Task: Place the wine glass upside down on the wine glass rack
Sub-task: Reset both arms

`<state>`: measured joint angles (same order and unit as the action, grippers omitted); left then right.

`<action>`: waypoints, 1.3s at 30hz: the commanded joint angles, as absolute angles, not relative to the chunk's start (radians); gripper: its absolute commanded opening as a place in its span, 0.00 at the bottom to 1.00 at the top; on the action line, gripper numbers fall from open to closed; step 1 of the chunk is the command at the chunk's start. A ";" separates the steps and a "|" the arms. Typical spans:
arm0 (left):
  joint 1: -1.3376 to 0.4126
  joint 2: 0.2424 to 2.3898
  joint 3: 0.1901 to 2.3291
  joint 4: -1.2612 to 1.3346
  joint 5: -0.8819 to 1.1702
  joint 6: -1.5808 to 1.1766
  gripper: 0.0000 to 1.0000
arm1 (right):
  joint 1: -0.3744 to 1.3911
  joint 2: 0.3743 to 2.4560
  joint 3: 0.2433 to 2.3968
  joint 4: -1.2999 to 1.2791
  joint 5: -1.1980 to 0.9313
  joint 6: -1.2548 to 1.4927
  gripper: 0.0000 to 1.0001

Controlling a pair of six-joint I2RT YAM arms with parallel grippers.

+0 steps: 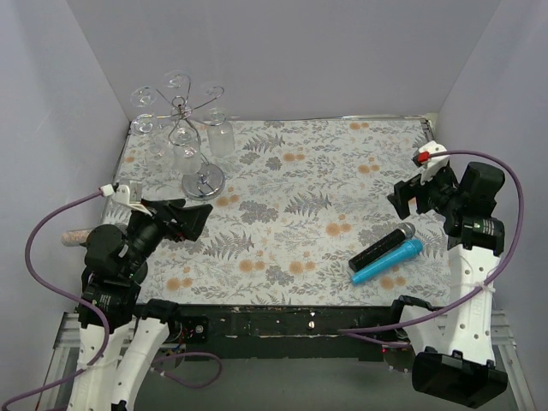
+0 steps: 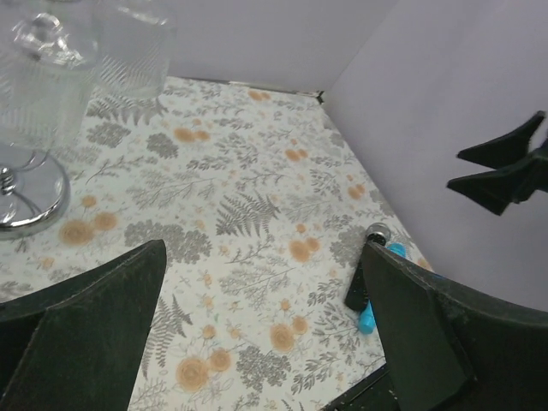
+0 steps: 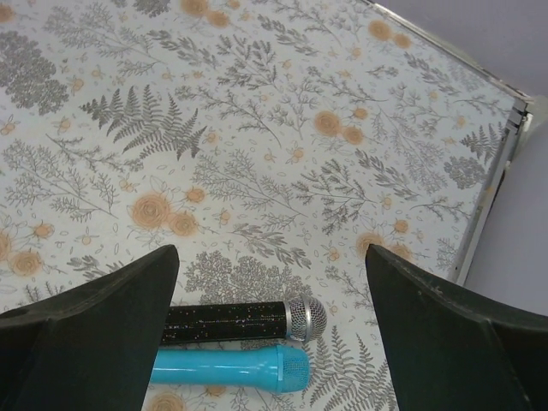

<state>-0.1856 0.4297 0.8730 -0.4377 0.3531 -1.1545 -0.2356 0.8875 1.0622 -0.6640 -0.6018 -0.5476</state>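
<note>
The wine glass (image 1: 220, 135) hangs bowl-down on the wine glass rack (image 1: 190, 111), among other glasses on its curled arms. The rack stands just ahead of your left gripper (image 1: 193, 214) and off to its left, apart from the fingers. That gripper is spread wide and holds nothing. Your right gripper (image 1: 404, 199) is also spread and empty, well away from the rack, with a black microphone (image 1: 381, 247) and a blue microphone (image 1: 387, 261) lying beneath it. No loose glass shows on the table, so the hanging step looks done. Any next move needs a wide berth around the rack's base.
</note>
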 commanded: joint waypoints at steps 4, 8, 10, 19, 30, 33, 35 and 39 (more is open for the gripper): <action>-0.187 0.400 0.778 -0.508 0.137 -1.103 0.98 | -0.239 0.804 1.062 -0.535 -0.569 -0.391 0.98; -0.187 0.374 0.724 -0.482 0.051 -1.121 0.98 | -0.239 0.782 1.035 -0.526 -0.551 -0.371 0.98; -0.189 0.374 0.707 -0.474 0.014 -1.138 0.98 | -0.239 0.782 1.031 -0.515 -0.506 -0.347 0.98; -0.189 0.374 0.640 -0.416 -0.109 -1.141 0.98 | -0.239 0.793 1.023 -0.512 -0.520 -0.334 0.98; -0.187 0.354 0.629 -0.396 -0.169 -1.118 0.98 | -0.241 0.733 0.950 -0.430 -0.420 -0.197 0.98; -0.187 0.348 0.624 -0.394 -0.175 -1.120 0.98 | -0.239 0.732 0.940 -0.410 -0.379 -0.151 0.98; -0.189 0.344 0.621 -0.393 -0.183 -1.118 0.98 | -0.239 0.733 0.939 -0.399 -0.358 -0.129 0.98; -0.187 0.336 0.614 -0.382 -0.204 -1.103 0.98 | -0.239 0.735 0.931 -0.387 -0.334 -0.098 0.98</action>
<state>-0.1856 0.3500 0.6270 -0.4076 -0.1551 -1.1313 -0.2356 0.7448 0.9390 -0.4572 -0.3836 -0.1596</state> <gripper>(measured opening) 0.981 0.982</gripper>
